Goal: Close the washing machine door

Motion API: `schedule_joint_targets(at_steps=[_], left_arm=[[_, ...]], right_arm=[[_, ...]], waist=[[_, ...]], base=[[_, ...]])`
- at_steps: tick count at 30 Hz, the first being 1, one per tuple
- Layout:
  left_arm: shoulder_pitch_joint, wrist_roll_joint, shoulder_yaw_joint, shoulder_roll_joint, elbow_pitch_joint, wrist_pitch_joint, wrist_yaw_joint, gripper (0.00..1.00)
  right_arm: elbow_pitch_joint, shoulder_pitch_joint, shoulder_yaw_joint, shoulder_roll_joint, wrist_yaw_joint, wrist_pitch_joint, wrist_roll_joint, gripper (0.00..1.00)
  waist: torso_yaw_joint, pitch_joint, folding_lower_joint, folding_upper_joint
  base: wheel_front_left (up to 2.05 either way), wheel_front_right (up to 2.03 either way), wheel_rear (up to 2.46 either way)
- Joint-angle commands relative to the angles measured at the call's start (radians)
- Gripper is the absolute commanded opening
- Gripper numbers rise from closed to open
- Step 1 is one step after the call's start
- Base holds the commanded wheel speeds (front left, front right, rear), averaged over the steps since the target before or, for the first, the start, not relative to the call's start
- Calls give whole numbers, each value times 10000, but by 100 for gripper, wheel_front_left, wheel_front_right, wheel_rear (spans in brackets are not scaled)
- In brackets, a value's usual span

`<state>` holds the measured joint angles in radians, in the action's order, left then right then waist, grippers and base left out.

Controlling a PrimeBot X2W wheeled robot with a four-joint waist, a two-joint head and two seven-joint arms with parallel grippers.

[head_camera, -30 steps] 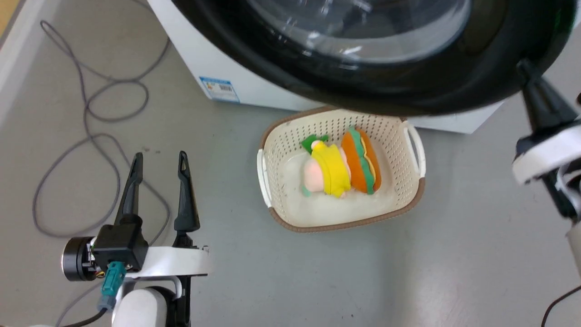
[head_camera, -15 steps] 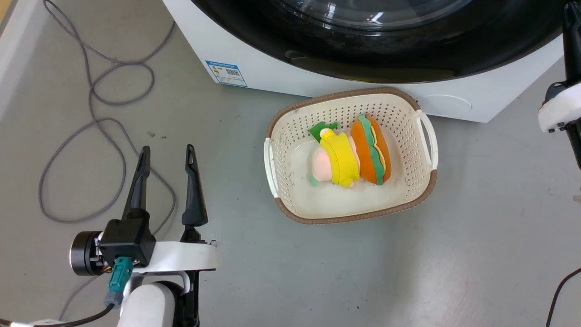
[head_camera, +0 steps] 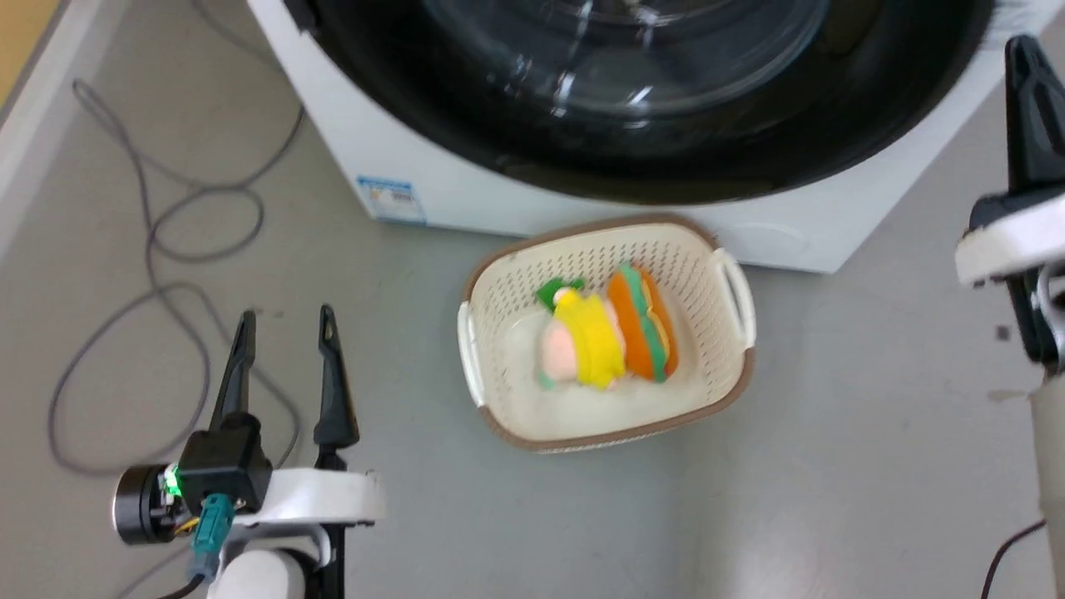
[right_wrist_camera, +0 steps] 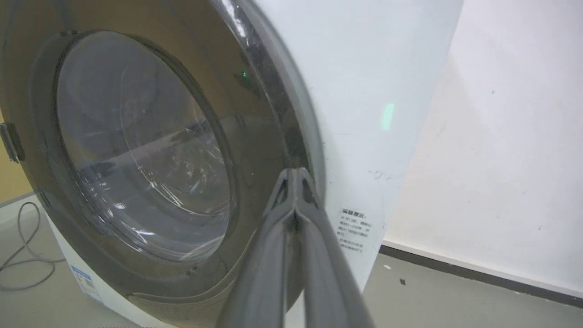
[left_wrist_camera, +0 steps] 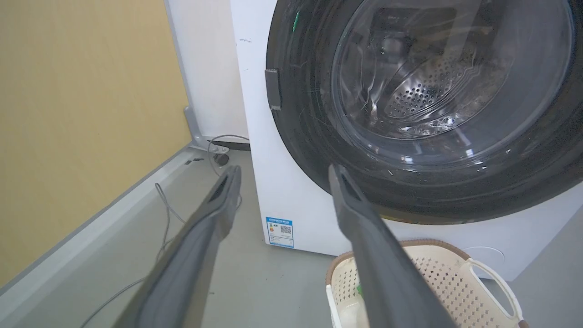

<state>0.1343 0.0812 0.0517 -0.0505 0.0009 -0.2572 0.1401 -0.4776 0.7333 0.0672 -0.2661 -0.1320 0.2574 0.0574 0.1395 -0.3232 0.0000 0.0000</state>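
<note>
Washing machine door [head_camera: 632, 91] now lies flush against the front of the washing machine [head_camera: 466, 195]. One second ago its black rim overhung the cream basket [head_camera: 532, 274], which now sits uncovered just in front of the machine with plush toys [head_camera: 603, 345] inside. Right gripper [head_camera: 1022, 51] has its fingers pressed together, tips beside the door's right rim; contact cannot be told. Left gripper [head_camera: 287, 314] stays low over the floor, fingers spread, empty.

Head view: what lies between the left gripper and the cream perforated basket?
Bare grey floor; the head view shows nothing else between the left gripper and the cream perforated basket.
</note>
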Motion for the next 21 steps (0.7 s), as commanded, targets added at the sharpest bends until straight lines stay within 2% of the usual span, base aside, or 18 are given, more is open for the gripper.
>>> schedule_joint_targets(at_steps=[1,8,18,19,20,21], left_arm=[[-228,-156,-128,2,76,-45,-24,100],[-805,-380,-393,-68,207,-45,-158,100],[-1614,-469,-535,-97,341,-45,-301,100],[-1691,-473,-535,-96,359,-45,-314,100],[-1760,-474,-538,-94,377,-45,-324,100],[-1825,-475,-542,-92,381,-45,-321,100]], right_arm=[[659,-628,172,187,13,44,-177,0],[2159,-2407,329,909,13,44,-251,0],[2304,-4155,6,1676,13,44,384,0],[2257,-4324,-28,1723,13,44,507,16],[2202,-4504,-83,1761,13,44,596,44],[2215,-4679,-151,1793,13,44,652,100]], waist=[[-490,623,0,0],[-1302,1710,0,0],[-2095,2850,0,0],[-2142,2949,0,0],[-2182,3044,0,0],[-2222,3100,0,0]], base=[[0,0,0],[0,0,0],[0,0,0],[0,0,0],[0,0,0],[0,0,0]])
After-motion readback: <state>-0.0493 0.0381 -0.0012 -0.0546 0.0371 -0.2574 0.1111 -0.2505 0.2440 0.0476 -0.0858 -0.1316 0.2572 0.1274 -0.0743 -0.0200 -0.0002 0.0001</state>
